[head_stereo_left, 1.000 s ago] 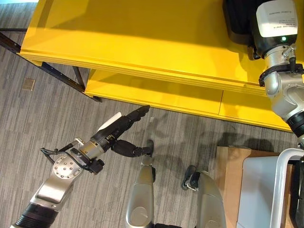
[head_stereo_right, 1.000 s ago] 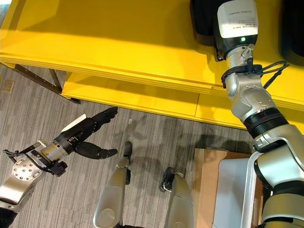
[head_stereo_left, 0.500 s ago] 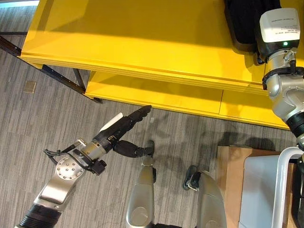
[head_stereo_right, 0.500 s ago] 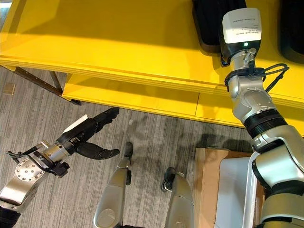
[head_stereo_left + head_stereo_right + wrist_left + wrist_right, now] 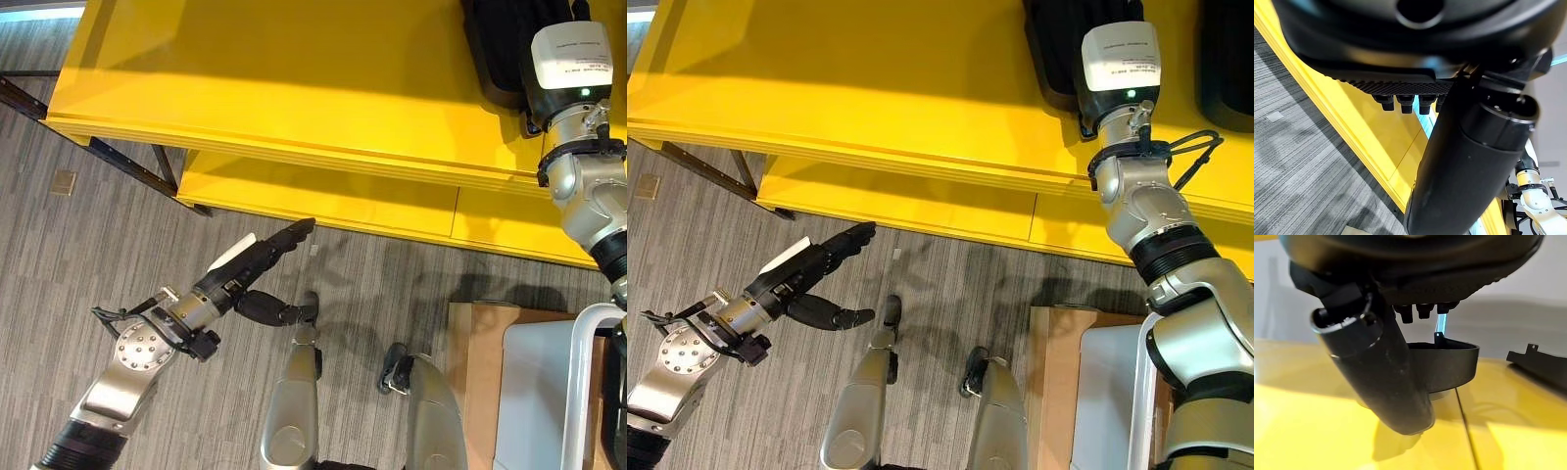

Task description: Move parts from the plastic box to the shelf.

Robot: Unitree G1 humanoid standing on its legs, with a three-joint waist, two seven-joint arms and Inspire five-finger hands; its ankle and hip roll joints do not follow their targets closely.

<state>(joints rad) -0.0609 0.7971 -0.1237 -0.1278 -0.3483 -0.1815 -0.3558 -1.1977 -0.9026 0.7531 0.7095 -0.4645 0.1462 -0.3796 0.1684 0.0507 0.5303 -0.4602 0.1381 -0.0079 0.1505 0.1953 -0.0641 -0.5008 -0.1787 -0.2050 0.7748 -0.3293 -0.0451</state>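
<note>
Reaching across the yellow shelf [image 5: 294,88] with the right hand [image 5: 1376,367], set close about a black part [image 5: 1449,362] resting on the top board, near a second black part [image 5: 1542,364]; impossible to tell whether gripping it or free of it. Hanging low over the floor with the left hand [image 5: 235,279] spread flat and empty, well apart from the plastic box [image 5: 534,401]. Likely risks: dragging or tipping the part on lifting away if not fully released, or knocking it into its neighbour through a sideways swing.
</note>
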